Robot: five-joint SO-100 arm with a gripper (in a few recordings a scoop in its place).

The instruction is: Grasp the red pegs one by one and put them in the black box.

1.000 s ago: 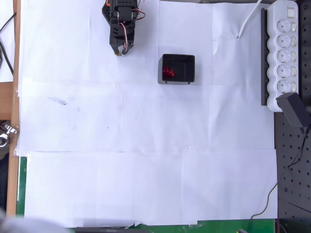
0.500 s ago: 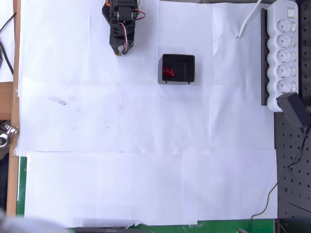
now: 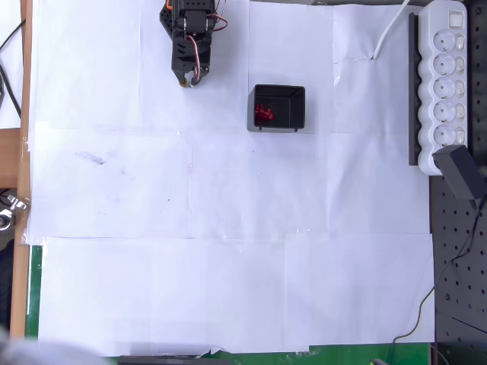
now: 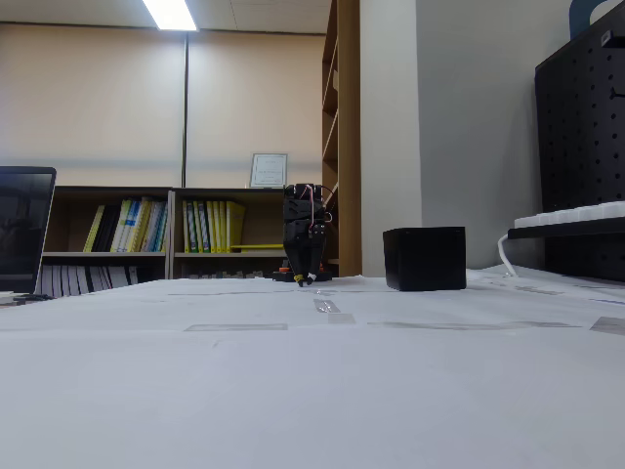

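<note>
The black box (image 3: 297, 108) stands on the white paper near the top middle of the overhead view, and several red pegs (image 3: 264, 113) lie clustered in its left half. In the fixed view the black box (image 4: 424, 258) shows as a dark block right of the arm, its inside hidden. My gripper (image 3: 185, 78) is folded back at the arm's base, left of the box and apart from it, pointing down at the paper. In the fixed view the gripper (image 4: 307, 280) hangs just above the table with its fingers together and nothing between them.
A white power strip (image 3: 447, 84) with a black adapter (image 3: 461, 171) lies along the right edge in the overhead view. White paper sheets (image 3: 228, 228) cover the table. A black pegboard (image 3: 460, 289) sits at the lower right. Bookshelves (image 4: 176, 230) stand behind in the fixed view.
</note>
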